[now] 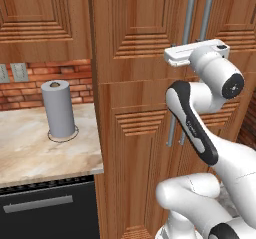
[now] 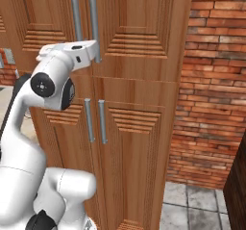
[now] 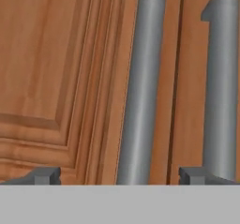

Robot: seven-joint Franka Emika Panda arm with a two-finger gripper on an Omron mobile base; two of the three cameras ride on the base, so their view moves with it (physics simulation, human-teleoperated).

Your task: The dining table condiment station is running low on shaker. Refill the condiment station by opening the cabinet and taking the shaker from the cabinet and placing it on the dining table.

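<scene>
The gripper (image 3: 119, 175) is spread around the left handle (image 3: 140, 87) of the closed cabinet (image 1: 145, 28); a paper towel roll (image 1: 58, 108) is seen on the worktop (image 1: 30, 153) in the left base view.

Marbled counter (image 1: 30, 158) (beige, left of cabinet (image 1: 140, 133)): grey paper towel roll (image 1: 58, 109) standing upright on it.

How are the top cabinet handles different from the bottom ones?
The upper handles are longer than the lower handles. The upper handles sit high on the cabinet doors, the lower ones lower down. The gripper has its fingertips on either side of an upper handle, not a lower one. Both pairs are grey upright bars on shut doors.
</scene>
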